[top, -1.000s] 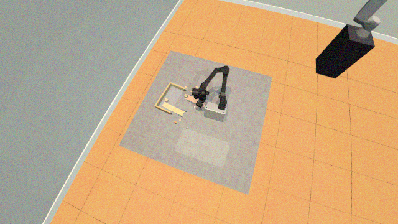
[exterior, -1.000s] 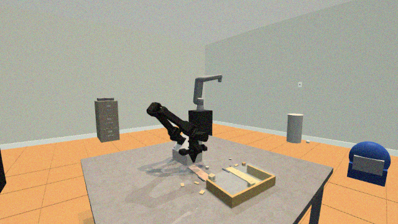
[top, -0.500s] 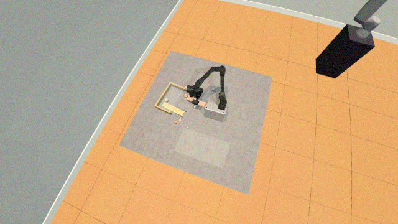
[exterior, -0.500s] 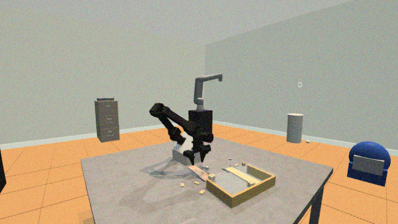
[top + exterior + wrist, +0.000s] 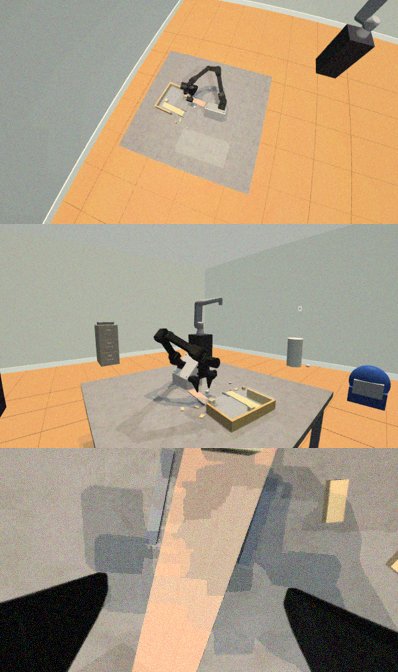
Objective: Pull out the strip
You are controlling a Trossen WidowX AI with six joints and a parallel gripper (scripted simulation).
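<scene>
A pink strip (image 5: 199, 102) (image 5: 196, 394) (image 5: 175, 633) lies on the table, pointing away from the robot base. A pale cube (image 5: 186, 96) (image 5: 211, 400) is at its far end; only its edge shows at the top of the wrist view. A yellow strip (image 5: 174, 109) (image 5: 239, 399) lies partly inside the wooden frame, with another pale cube (image 5: 166, 99) (image 5: 251, 407) at its far end. No label can be read on either cube. My gripper (image 5: 188, 96) (image 5: 203, 389) (image 5: 198, 589) is open and empty above the pink strip, one finger on each side, short of the cube.
A low wooden frame (image 5: 163, 94) (image 5: 253, 415), open toward the robot base, stands beyond the gripper. Small loose blocks (image 5: 182, 409) (image 5: 337, 500) lie beside the pink strip. An orange bit (image 5: 175, 122) (image 5: 244, 387) and a small white piece (image 5: 194, 106) (image 5: 207, 392) also lie about.
</scene>
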